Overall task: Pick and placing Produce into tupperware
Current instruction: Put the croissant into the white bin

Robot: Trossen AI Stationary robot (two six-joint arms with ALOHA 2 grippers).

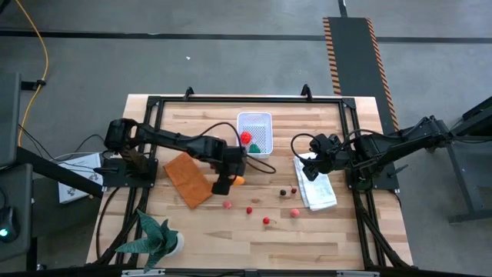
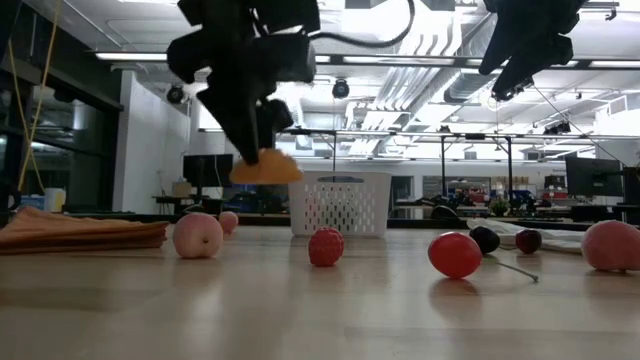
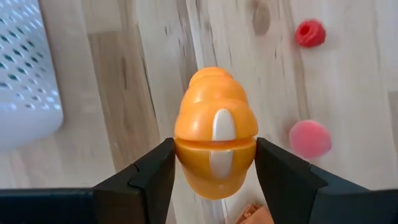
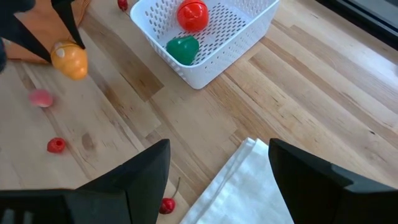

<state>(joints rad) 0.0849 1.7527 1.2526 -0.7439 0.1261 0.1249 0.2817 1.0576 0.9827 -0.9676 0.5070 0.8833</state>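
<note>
My left gripper (image 1: 227,179) hangs over the table's middle, shut on an orange carrot-like piece (image 3: 215,143), just near of the tupperware (image 1: 254,145), a white perforated tub. The tub holds a red tomato (image 4: 192,14) and a green piece (image 4: 182,50). Several small berries lie loose on the wood: pink ones (image 1: 227,205) (image 1: 294,212), red ones (image 1: 249,209) (image 1: 267,221) and dark ones (image 1: 283,191). My right gripper (image 4: 217,163) is open and empty, above the folded white cloth (image 1: 319,188) to the right of the tub. My left gripper pinches the orange piece between its two fingers (image 3: 155,169), one on each side of its broad end (image 3: 186,163). The fingers come from above, pointing down. The low view shows the piece (image 2: 265,168) at the fingertips, lifted clear of the table.
An orange-brown cloth (image 1: 187,178) lies left of my left gripper. A green spiky plant (image 1: 154,235) stands at the near left corner. A black frame (image 1: 246,98) runs round the table's edges. Bare wood shows along the near side.
</note>
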